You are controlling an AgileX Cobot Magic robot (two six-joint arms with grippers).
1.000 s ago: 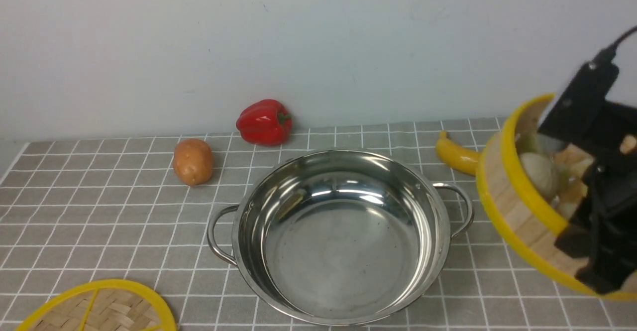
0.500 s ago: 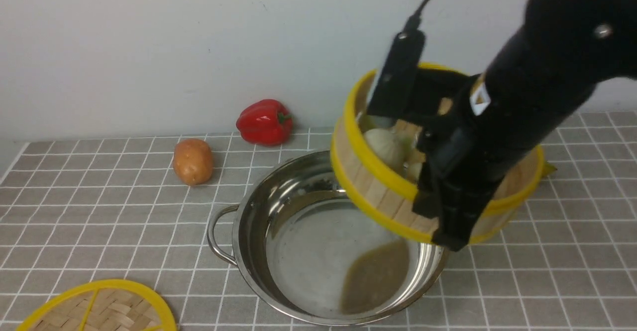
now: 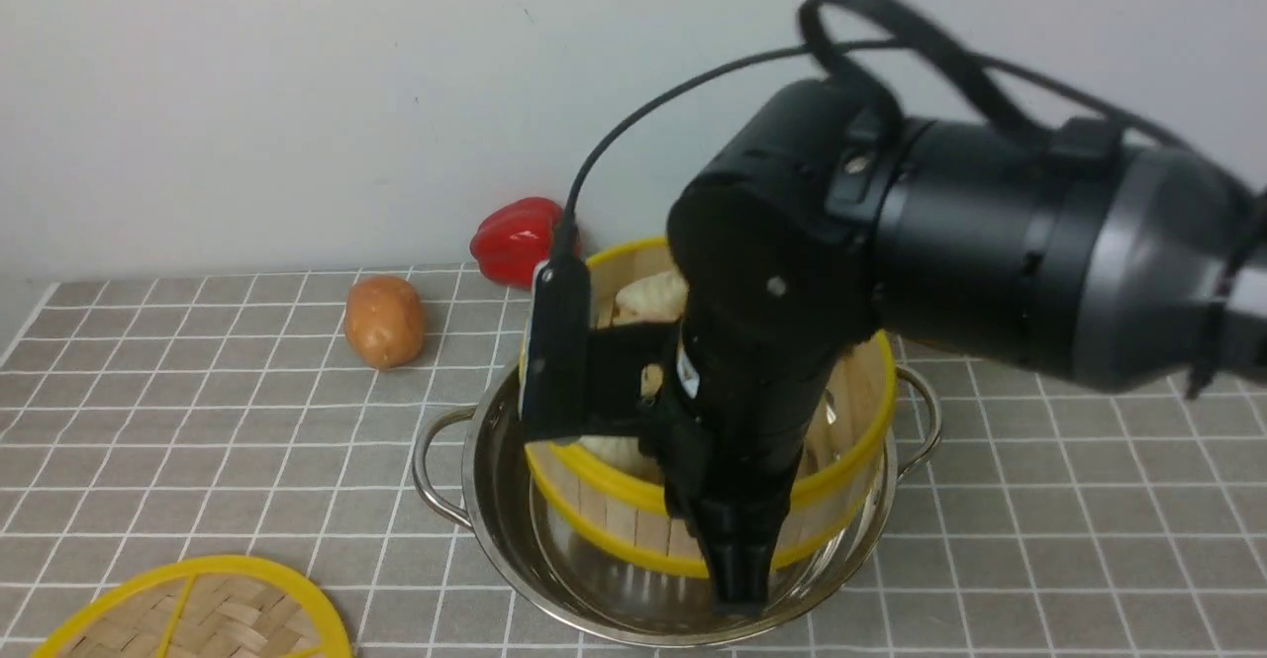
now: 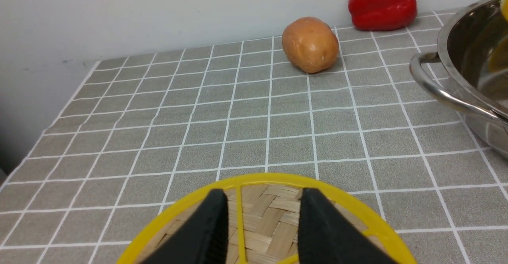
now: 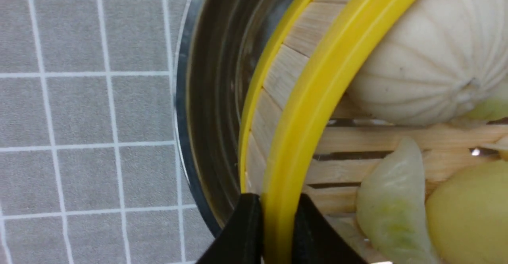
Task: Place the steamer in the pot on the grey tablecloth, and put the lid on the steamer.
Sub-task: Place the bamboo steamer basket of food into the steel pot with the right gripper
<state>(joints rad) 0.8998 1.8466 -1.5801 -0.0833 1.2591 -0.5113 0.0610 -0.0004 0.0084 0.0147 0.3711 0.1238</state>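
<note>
Item: steamer (image 3: 604, 512), bamboo, yellow-rimmed, set within the rim of the pot (image 3: 492, 529), carrying a white bun (image 5: 420, 65) and a dumpling (image 5: 391, 200); contact with the pot floor cannot be told. Held by right gripper (image 5: 276, 205), fingers clamped across its near wall, one inside, one outside. The pot stands mid grey tablecloth (image 3: 198, 440). The lid (image 3: 213, 616) lies flat at near left; left gripper (image 4: 262, 192) above it, fingers parted, grasping nothing. Behind: potato (image 3: 384, 320), red pepper (image 3: 515, 237).

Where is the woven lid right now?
In the front view, the lid lies on the grey tablecloth at the near left, left of the pot, under the left gripper.
</note>
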